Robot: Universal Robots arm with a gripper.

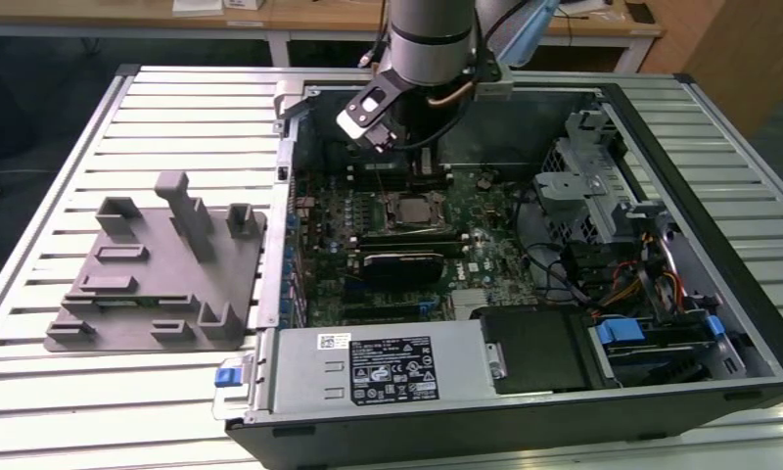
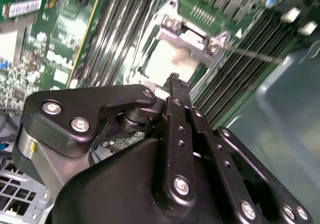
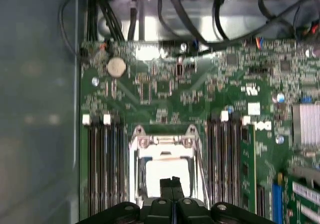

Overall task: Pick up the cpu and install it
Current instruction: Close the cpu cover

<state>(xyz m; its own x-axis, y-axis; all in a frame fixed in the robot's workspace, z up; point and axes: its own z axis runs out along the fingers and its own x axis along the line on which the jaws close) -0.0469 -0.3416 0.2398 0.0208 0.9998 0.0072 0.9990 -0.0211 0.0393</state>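
Cpu [image 3: 154, 170] flat in socket [image 3: 163, 143], gripper [image 3: 172, 181] closed above it

Even room light brightens the slatted table [image 1: 169, 117] and leaves the open case [image 1: 523, 431] shadowed inside; in both wrist views the motherboard [image 3: 165, 88] is soft with blur and the cpu [image 3: 152, 171] glares white beyond my dark pincer [image 3: 172, 181].

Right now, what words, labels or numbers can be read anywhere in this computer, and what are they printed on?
Black label on the grey metal box: too small to read.
White sticker beside it: too small.
Barcode sticker in the second wrist view: blurred.
White print on the motherboard, both wrist views: blurred.
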